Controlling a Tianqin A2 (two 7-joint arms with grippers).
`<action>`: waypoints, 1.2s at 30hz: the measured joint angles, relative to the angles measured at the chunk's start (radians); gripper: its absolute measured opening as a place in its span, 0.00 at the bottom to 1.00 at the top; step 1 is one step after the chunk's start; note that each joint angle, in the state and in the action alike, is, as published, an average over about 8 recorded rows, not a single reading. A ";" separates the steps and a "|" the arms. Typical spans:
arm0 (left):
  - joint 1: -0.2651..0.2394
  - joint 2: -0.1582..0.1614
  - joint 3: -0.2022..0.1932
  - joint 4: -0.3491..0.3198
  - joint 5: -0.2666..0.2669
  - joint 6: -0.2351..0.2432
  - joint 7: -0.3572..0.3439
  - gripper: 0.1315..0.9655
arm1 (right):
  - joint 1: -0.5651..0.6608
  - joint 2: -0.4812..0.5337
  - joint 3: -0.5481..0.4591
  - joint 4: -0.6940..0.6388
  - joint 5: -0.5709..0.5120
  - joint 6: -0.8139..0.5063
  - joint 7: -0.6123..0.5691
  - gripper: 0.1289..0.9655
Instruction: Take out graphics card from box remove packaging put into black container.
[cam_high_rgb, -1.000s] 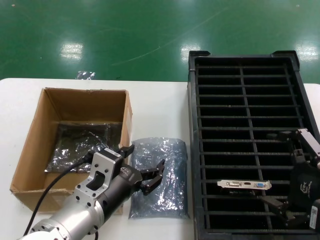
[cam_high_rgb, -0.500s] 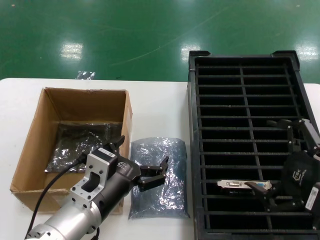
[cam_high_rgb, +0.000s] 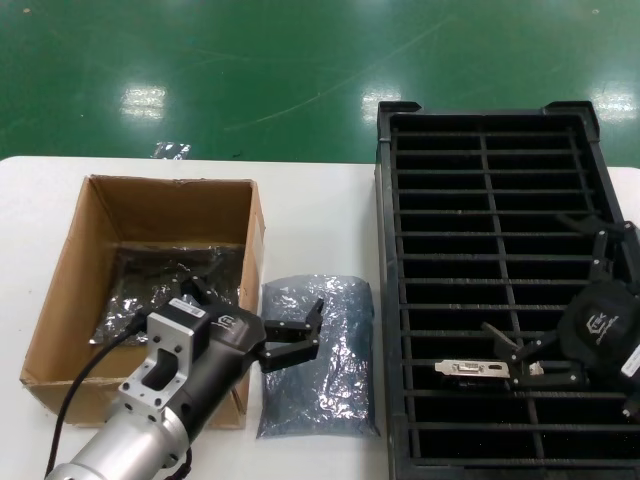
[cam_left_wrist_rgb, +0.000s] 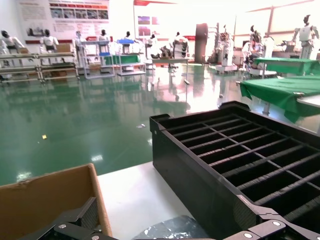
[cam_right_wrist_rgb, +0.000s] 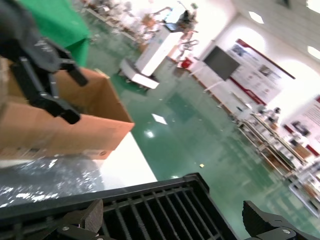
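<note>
1. A white surface (cam_high_rgb: 320, 210) stands on a shiny green floor (cam_high_rgb: 250, 60).
2. A brown box (cam_high_rgb: 150, 290) sits on the robot's left side. More shiny bags lie at the bottom of it.
3. A bulging grey bag (cam_high_rgb: 335, 400) lies between the box and the black tray (cam_high_rgb: 500, 190).
4. The card (cam_high_rgb: 475, 368) stands in a slot near the front of the tray. Its silver end faces up.
5. The right gripper (cam_high_rgb: 540, 358) hangs over the tray, right next to the card. Its fingers are apart and hold nothing.
6. The left gripper (cam_high_rgb: 255, 325) hangs over the edge of the box and the bag. Its fingers are apart and empty too.
7. This card looks done, I think: out of its bag and in its slot.
8. Next, the right arm should lift clear. Then the left gripper can reach into the box for another bag.
</note>
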 joint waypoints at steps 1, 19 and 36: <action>0.002 -0.004 0.002 0.002 -0.015 -0.011 0.009 0.96 | -0.002 -0.007 0.000 -0.006 0.008 0.011 0.000 1.00; 0.045 -0.076 0.035 0.047 -0.283 -0.206 0.174 1.00 | -0.040 -0.132 0.005 -0.117 0.165 0.218 -0.007 1.00; 0.085 -0.144 0.067 0.090 -0.536 -0.390 0.329 1.00 | -0.076 -0.250 0.009 -0.220 0.312 0.412 -0.014 1.00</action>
